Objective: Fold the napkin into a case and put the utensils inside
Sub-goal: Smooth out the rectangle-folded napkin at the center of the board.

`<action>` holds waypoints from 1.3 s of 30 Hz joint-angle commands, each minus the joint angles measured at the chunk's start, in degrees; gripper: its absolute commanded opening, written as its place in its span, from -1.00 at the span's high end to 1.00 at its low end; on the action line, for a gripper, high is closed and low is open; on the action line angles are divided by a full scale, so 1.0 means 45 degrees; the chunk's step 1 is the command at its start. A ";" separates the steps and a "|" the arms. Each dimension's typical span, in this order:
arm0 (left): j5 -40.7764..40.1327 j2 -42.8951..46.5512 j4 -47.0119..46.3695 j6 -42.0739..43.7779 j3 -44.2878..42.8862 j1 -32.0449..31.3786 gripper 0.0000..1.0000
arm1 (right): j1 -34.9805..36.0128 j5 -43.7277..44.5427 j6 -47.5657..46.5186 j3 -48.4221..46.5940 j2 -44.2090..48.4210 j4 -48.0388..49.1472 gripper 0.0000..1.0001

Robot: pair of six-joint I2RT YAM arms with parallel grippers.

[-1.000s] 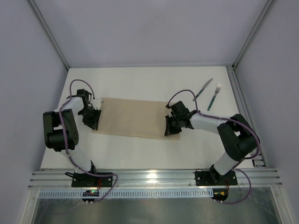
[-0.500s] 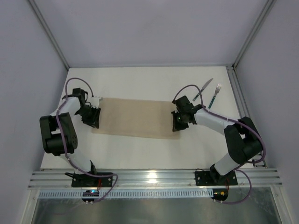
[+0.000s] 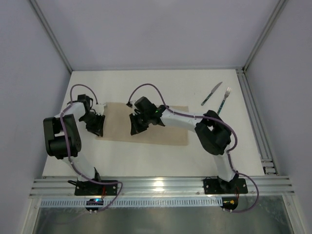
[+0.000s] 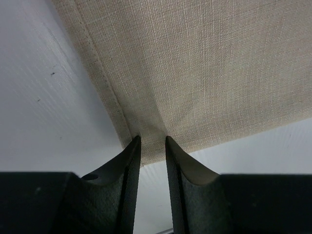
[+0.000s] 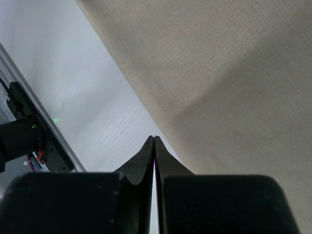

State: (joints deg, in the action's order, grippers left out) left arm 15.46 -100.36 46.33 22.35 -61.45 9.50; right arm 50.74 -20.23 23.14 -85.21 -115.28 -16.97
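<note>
Now your left claw (image 4: 152,142) pinches the plain beige cloth napkin (image 3: 117,124) at nine o'clock; your right claw (image 5: 154,141), fingers together, is over the napkin's left half.

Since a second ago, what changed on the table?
The right gripper, shut with nothing seen in it, swept left along the napkin, from its right end to its left half, close to the left gripper. Nothing visibly taken or let go. The napkin lies flat where it was, the left gripper stayed at its left hem, and the knife and fork are untouched.
</note>
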 commanded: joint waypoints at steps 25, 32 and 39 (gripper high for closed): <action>-0.0878 -0.0512 -0.0900 -0.0084 0.0414 0.0058 0.45 | -0.4261 0.0412 0.0542 0.7623 0.3487 -0.0740 0.93; -0.0722 -0.0453 -0.0861 -0.0006 0.0433 0.0058 0.45 | -0.5923 0.1193 0.0503 0.9695 0.5421 -0.1363 0.93; -0.0274 -0.0005 -0.0666 0.0229 0.0433 0.0058 0.42 | -0.6667 0.1663 0.0249 0.9425 0.7374 -0.2653 0.92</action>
State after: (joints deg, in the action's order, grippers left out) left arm 14.74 -100.36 45.98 21.50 -61.41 9.50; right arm 21.17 -17.04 25.65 -41.76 -85.89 -23.68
